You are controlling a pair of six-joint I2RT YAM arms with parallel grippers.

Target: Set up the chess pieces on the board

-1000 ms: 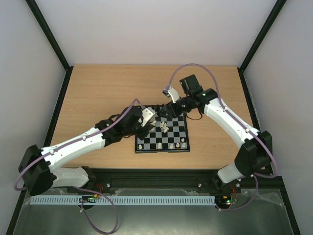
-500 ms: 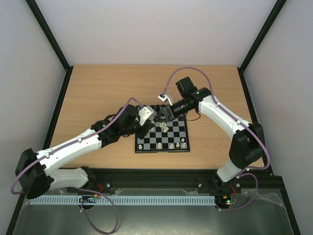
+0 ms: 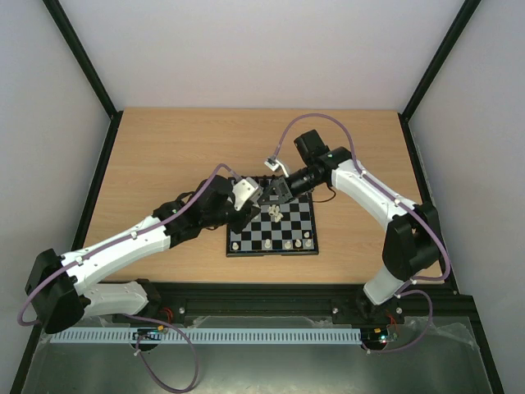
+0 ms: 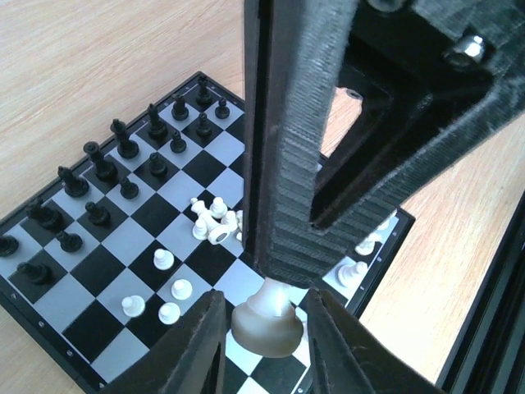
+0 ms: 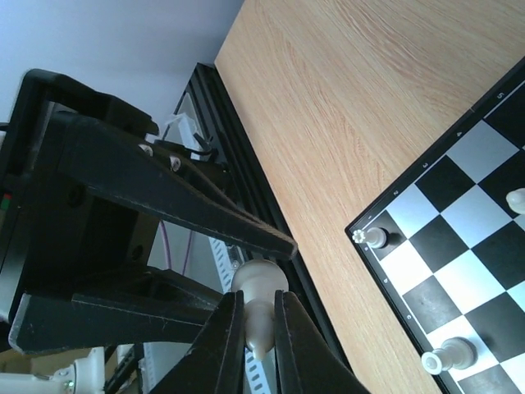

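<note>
The board (image 3: 271, 232) lies mid-table, and both grippers meet above its far-left corner. A cream-white piece (image 4: 267, 324) hangs there upside-down relative to the right wrist view. My right gripper (image 5: 258, 297) is shut on its stem (image 5: 258, 320). My left gripper (image 4: 264, 300) flanks the piece's round base, its jaws a thin gap off each side. Black pieces (image 4: 123, 164) stand in two rows along one board edge. Several white pieces (image 4: 215, 222) lie in a heap mid-board, and others (image 4: 164, 287) stand singly.
Bare wooden table (image 3: 164, 156) surrounds the board. A black frame rail (image 3: 271, 289) runs along the near edge, with a white cable track (image 3: 246, 336) below it. A purple cable (image 3: 328, 115) loops over the right arm. White pieces (image 5: 373, 238) stand at the board's corner.
My right gripper swung left to meet the left gripper and shut on the white piece's stem. The left jaws eased slightly apart around its base.
</note>
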